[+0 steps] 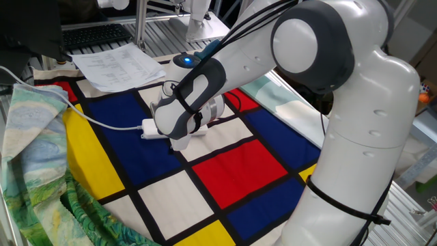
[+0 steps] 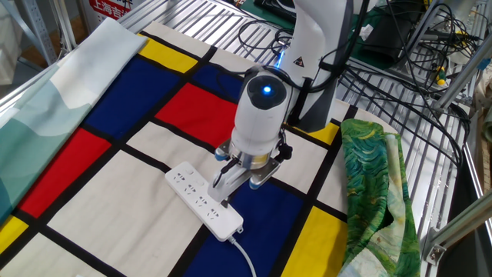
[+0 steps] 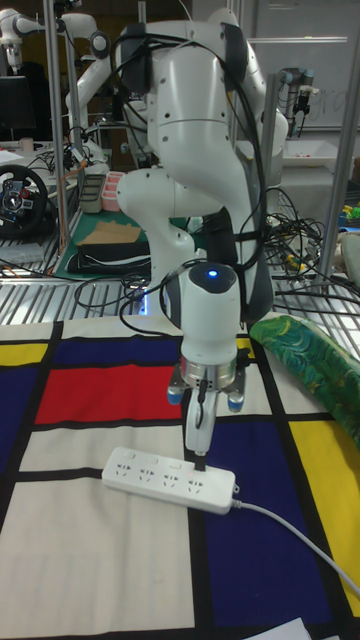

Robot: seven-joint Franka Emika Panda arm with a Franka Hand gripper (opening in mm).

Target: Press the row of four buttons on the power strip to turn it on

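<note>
The power strip (image 2: 198, 198) lies slantwise on the coloured checked cloth, and it shows again as the power strip (image 3: 165, 475) in the tall fixed view. My gripper (image 2: 224, 201) points straight down with its fingers spread apart and one narrow bar between them. The bar's tip (image 3: 199, 458) touches the strip's far edge near the cord end. The buttons show as small rectangles beside the sockets. In one fixed view only the strip's end (image 1: 148, 127) shows, because my wrist hides the fingers.
The white cord (image 3: 290, 538) trails off from the strip's end. A green patterned cloth (image 2: 377, 185) lies at the table's right edge, paper sheets (image 1: 116, 65) sit at a far corner, and cables (image 2: 400, 54) run over the metal rack behind.
</note>
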